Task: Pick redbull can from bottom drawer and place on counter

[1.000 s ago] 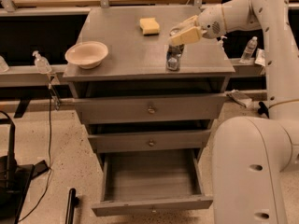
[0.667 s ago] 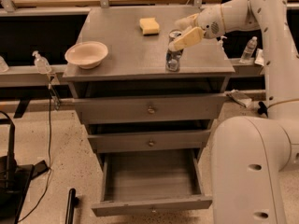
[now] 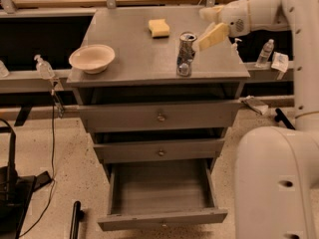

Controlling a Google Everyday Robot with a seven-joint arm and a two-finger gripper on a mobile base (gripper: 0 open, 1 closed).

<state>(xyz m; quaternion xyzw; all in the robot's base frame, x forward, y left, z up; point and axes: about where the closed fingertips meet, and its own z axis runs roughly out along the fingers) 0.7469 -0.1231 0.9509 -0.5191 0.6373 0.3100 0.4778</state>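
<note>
The redbull can point(image 3: 186, 54) stands upright on the grey counter point(image 3: 134, 49), near its front right part. My gripper point(image 3: 210, 25) is just right of the can's top, open and empty, with its tan fingers point(image 3: 214, 35) apart from the can. The bottom drawer point(image 3: 162, 218) is pulled out below, and its grey inside shows nothing in it.
A cream bowl point(image 3: 92, 58) sits at the counter's left front and a yellow sponge point(image 3: 159, 27) at its back. The two upper drawers are shut. Pump bottles point(image 3: 44, 66) and a water bottle point(image 3: 264, 53) stand on side ledges. My white base point(image 3: 276, 183) is at the lower right.
My gripper has drawn back to the right, away from the can's top. The can stands free on the counter in the same spot.
</note>
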